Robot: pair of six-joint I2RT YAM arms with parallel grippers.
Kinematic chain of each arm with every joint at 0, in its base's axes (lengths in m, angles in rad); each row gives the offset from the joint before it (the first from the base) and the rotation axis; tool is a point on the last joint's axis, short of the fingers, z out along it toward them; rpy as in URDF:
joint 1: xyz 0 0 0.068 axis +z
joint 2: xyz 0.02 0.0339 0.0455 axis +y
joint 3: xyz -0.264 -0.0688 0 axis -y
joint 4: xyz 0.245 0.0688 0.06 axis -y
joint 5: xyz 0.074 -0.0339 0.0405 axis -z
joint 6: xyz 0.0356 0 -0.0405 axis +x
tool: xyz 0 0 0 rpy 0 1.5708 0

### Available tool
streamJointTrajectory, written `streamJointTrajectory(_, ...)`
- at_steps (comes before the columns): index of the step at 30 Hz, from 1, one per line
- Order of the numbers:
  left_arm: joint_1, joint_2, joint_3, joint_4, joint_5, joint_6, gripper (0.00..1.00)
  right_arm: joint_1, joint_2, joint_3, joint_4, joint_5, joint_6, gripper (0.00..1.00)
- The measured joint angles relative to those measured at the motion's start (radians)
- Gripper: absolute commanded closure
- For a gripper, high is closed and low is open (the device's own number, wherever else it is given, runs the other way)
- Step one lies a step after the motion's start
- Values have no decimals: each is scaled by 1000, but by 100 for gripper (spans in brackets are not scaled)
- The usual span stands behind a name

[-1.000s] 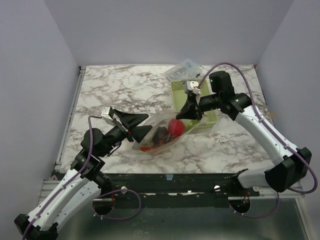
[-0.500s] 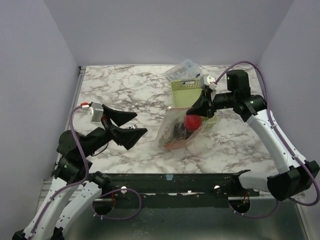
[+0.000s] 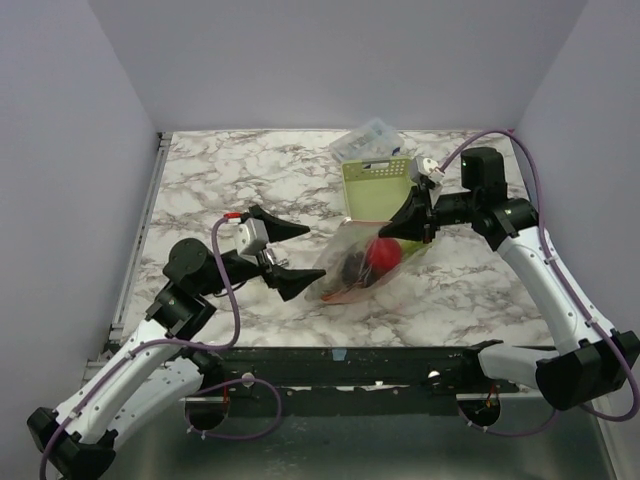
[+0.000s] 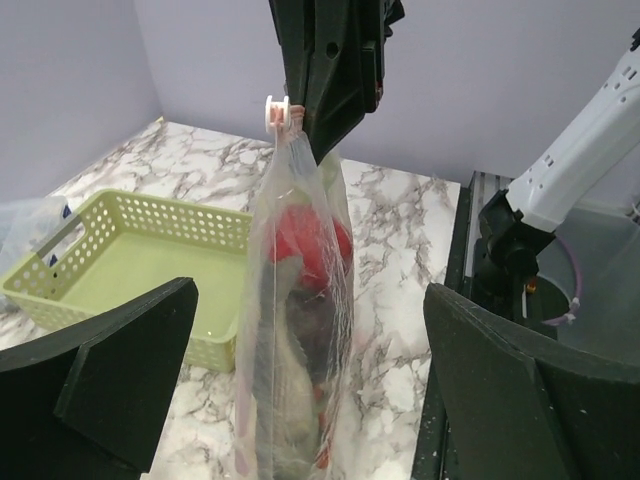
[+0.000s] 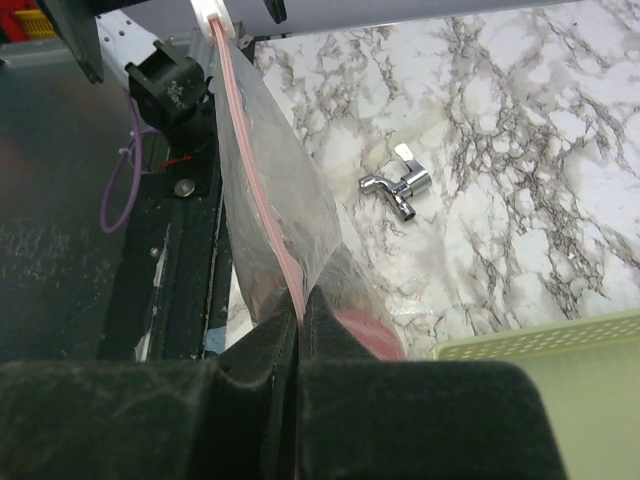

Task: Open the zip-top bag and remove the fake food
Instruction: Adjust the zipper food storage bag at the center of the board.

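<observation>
The zip-top bag [image 3: 358, 262] hangs tilted from my right gripper [image 3: 402, 228], which is shut on its pinkish zip strip [image 5: 262, 178]. A white slider [image 4: 277, 111] sits at the strip's end. Inside the bag I see a red round fruit [image 3: 384, 252], a dark piece and other fake food [image 4: 308, 300] low down. My left gripper [image 3: 312, 254] is open, its fingers [image 4: 110, 375] spread wide and pointing at the bag without touching it. In the left wrist view the bag [image 4: 297, 340] hangs straight between them.
The pale green slotted basket [image 3: 376, 186] stands just behind the bag and shows in the left wrist view [image 4: 120, 250]. A clear rigid box [image 3: 365, 140] lies behind it. A small metal fitting [image 5: 398, 187] lies on the marble. The table's near edge is close below the bag.
My left gripper has swung back in from the left and now points at the bag, still open. My right gripper keeps its hold, with the bag hanging a little further right.
</observation>
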Motion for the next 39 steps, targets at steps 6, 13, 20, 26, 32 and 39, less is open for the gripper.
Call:
streamJointTrajectory(6,-65,91,-1,100,-38,60,6,-11,-13,-37,34,-29,26,99)
streamJointTrajectory(13,-101,216,3,185,-97,91,17,-13,-16,-52,54,-41,35,99)
streamJointTrajectory(20,-129,290,20,256,-117,69,28,-13,-18,-63,63,-42,41,99)
streamJointTrajectory(26,-148,332,22,309,-120,31,49,-13,-19,-66,70,-42,42,99)
streamJointTrajectory(32,-150,341,29,317,-120,3,85,-14,-19,-73,76,-42,42,99)
streamJointTrajectory(39,-150,341,30,322,-121,-36,100,-14,-30,-87,77,-42,40,69)
